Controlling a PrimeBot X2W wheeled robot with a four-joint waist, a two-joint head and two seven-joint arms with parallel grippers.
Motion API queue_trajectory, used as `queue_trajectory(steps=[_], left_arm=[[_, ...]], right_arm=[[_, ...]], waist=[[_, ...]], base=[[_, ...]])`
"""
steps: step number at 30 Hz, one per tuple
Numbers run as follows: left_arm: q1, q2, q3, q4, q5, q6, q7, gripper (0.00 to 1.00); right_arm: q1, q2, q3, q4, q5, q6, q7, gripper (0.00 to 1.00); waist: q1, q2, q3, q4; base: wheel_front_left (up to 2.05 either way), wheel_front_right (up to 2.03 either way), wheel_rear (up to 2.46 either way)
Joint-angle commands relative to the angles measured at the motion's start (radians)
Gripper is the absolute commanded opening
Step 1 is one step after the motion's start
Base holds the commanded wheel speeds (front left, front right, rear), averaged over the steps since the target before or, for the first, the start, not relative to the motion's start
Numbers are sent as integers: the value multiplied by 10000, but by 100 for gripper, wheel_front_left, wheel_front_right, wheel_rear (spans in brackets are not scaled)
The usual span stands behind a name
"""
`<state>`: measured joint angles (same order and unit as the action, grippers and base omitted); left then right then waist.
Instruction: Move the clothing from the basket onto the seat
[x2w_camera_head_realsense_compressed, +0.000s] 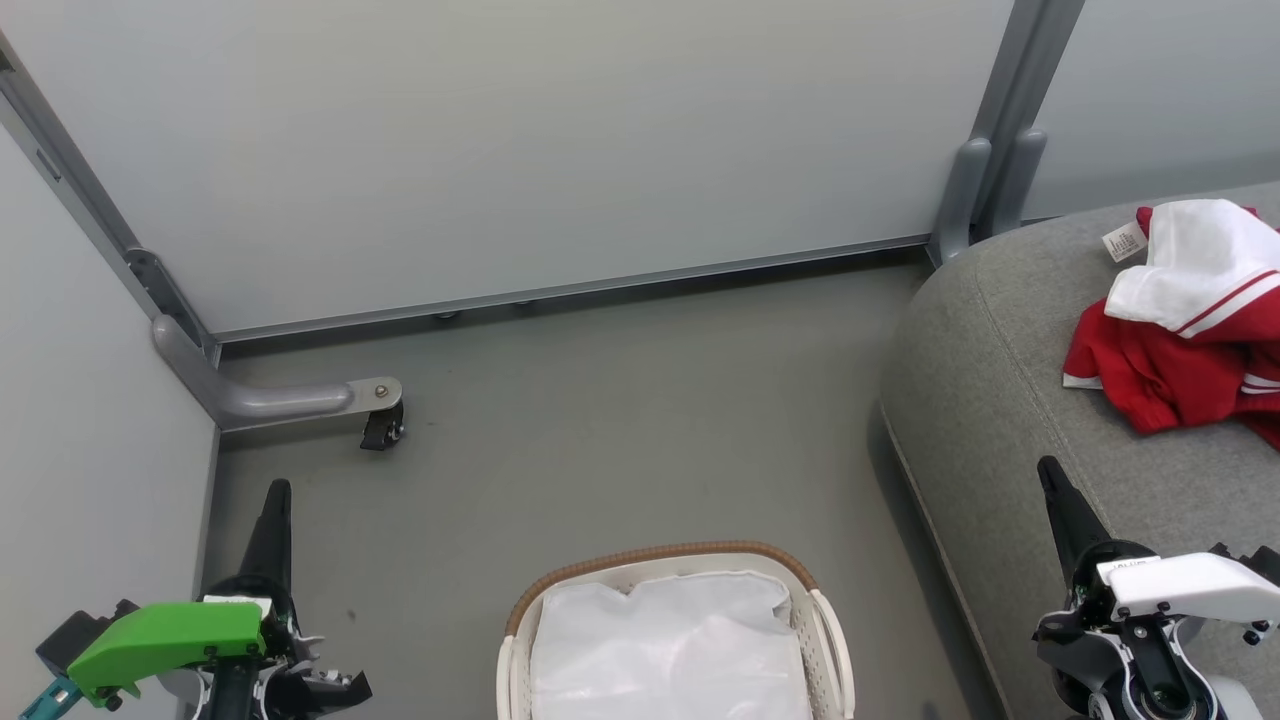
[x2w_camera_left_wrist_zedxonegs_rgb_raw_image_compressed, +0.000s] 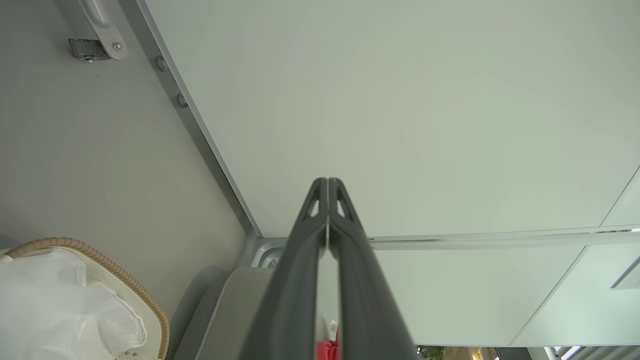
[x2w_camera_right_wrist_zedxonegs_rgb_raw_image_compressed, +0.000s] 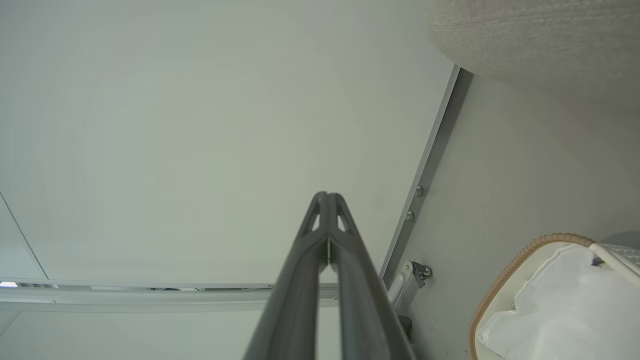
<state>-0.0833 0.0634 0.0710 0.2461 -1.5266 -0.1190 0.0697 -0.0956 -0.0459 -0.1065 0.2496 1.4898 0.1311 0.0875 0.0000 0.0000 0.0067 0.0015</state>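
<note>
Clothing (x2w_camera_head_realsense_compressed: 1180, 370) lies in a heap on the seat (x2w_camera_head_realsense_compressed: 1000, 420) at the far right, and neither arm has hold of it. The left gripper (x2w_camera_head_realsense_compressed: 277, 492) stands at the near left, its two dark fingers pressed together tip to tip with nothing between them; the left wrist view shows the same tight seam along them. The right gripper (x2w_camera_head_realsense_compressed: 1047, 470) stands at the near right, seen against the seat's near edge, its fingers likewise closed flat on each other and empty.

Between the two, at the near middle, the basket (x2w_camera_head_realsense_compressed: 660, 555) sits on the floor (x2w_camera_head_realsense_compressed: 620, 420), its brown woven rim curving round a crumpled white liner (x2w_camera_head_realsense_compressed: 670, 650). The floor is plain, smooth grey with a few faint marks. Just right of the basket rises the seat, grey fabric with a rounded corner and a stitched seam along its edge. The clothing on it is red, with a white panel folded over the top, white stripes, and a small label (x2w_camera_head_realsense_compressed: 1125, 242) at its far left.

Pale panels (x2w_camera_head_realsense_compressed: 500, 150) in metal frames close the far and left sides. A grey foot with a black caster (x2w_camera_head_realsense_compressed: 383, 430) stands at the far left, and twin grey posts (x2w_camera_head_realsense_compressed: 985, 180) stand behind the seat. Low in the left wrist view a red sliver shows between the fingers, probably the clothing beyond.
</note>
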Motion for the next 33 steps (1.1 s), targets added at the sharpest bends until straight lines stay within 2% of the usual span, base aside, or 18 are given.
queue_trajectory(steps=[1, 15, 33], left_arm=[[-222, 46, 88, -38, -230, -68, 52, 0], [-327, 25, 264, -24, -1035, -150, 324, 0], [-296, -6, 315, -20, -975, -147, 344, 0]], right_arm=[[-164, -64, -35, -50, 226, -5, 51, 0], [-175, -72, -95, -67, 1243, -7, 310, 0], [-167, -71, -90, -63, 1246, -7, 299, 0]], waist=[[0, 0, -3, -1], [0, 0, -34, -15], [0, 0, -36, -15]], base=[[0, 0, 0], [0, 0, 0], [0, 0, 0]])
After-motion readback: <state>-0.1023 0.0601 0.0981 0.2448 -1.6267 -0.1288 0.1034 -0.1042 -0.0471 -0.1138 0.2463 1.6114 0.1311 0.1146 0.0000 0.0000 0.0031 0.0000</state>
